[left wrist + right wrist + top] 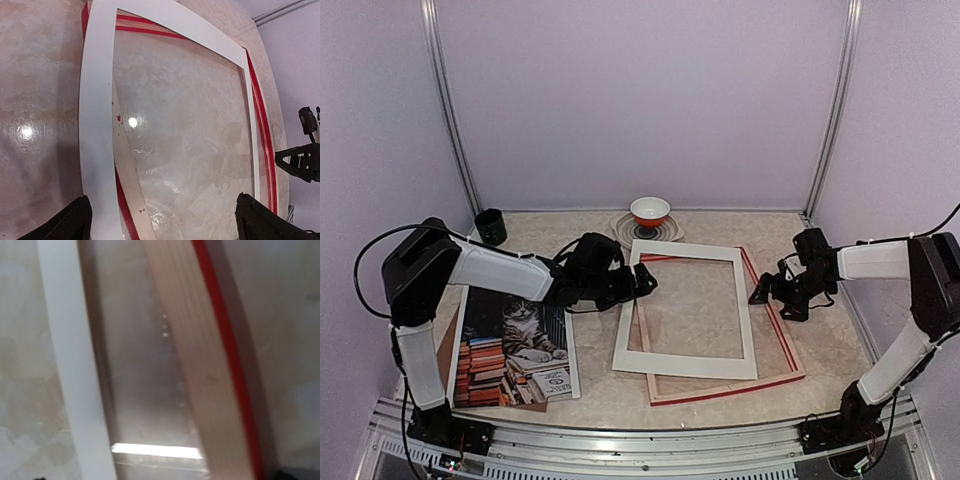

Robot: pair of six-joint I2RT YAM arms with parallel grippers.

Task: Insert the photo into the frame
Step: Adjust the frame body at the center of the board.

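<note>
At the far left, a plain brown backing board [446, 350] lies flat on the marbled counter [600, 375]. The large thin print of a grey tabby cat beside stacks of reddish books [515, 345] rests partly on it, picture side up and well apart from the frame. I think it waits there because the frame is not yet ready to receive it. Next, the left tool [642, 283] hovers over the left side of the frame with its jaws spread fully. In its wrist view the black fingers [70, 225] sit at the two lower corners with nothing between them, so it holds nothing. Under it, the white cardboard mat with the rectangular cut-out [685, 365] lies crooked across the large rectangular frame with the glossy red edge and pale wood back [720, 390]. The frame lies back upward, which suits loading from behind, but the mat does not sit square inside it. At the right, the right tool [767, 290] hangs over the frame's right rail. Its jaws seem wide apart and empty, probably placed to steady or nudge that side.
</note>
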